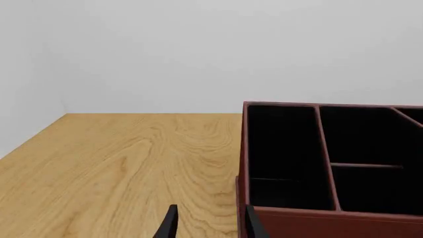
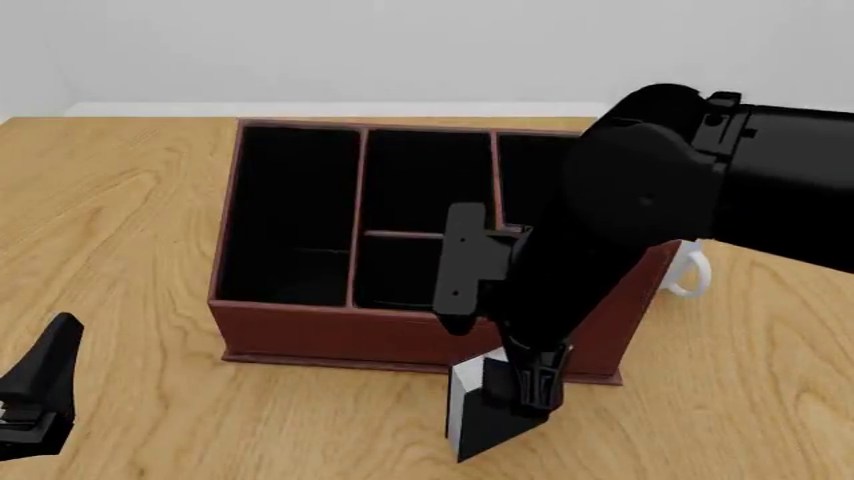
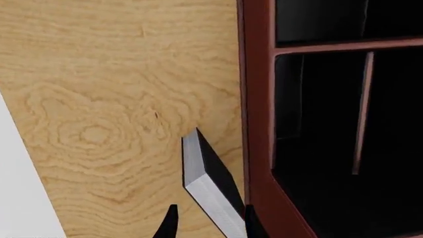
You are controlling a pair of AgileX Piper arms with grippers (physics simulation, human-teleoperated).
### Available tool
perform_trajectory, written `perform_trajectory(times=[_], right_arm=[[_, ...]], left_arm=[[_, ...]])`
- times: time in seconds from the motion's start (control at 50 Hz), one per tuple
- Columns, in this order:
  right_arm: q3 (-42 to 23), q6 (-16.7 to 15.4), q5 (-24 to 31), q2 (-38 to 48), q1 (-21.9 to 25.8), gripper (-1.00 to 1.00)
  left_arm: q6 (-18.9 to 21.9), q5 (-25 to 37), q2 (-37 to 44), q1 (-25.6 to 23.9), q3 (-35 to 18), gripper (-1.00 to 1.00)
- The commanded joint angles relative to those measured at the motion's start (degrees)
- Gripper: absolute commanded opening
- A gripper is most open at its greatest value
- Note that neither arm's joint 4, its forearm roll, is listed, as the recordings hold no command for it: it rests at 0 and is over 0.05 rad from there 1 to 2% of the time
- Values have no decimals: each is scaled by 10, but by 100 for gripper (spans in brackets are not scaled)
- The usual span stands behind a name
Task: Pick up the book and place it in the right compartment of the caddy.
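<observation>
At the lower left of the front view the left gripper hovers over bare wood-grain table, its fingers spread with nothing between them. Mid-frame sits the caddy, reddish-brown and leather-look, its black-lined bays apparently empty. The right compartment is mostly hidden behind the arm. At lower centre the right gripper hovers open over the book, tilted, black-covered with a pale page edge, just in front of the caddy's near wall. A white mug peeks out at right.
</observation>
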Motion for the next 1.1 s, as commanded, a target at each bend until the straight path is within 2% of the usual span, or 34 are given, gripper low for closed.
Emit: perform_trajectory(times=[0.02, 0.34, 0.58, 0.76, 1.1], right_arm=[[-2, -2, 0, 9, -2, 100], [-8, -25, -7, 30, -21, 100], [-2, -18, -24, 44, -14, 100], [11, 7, -45, 52, 6, 100], [20, 17, -64, 66, 7, 100]], left_arm=[[0, 0, 0, 0, 0, 100], [0, 0, 0, 0, 0, 100], [0, 0, 0, 0, 0, 100], [0, 0, 0, 0, 0, 100], [0, 0, 0, 0, 0, 100]])
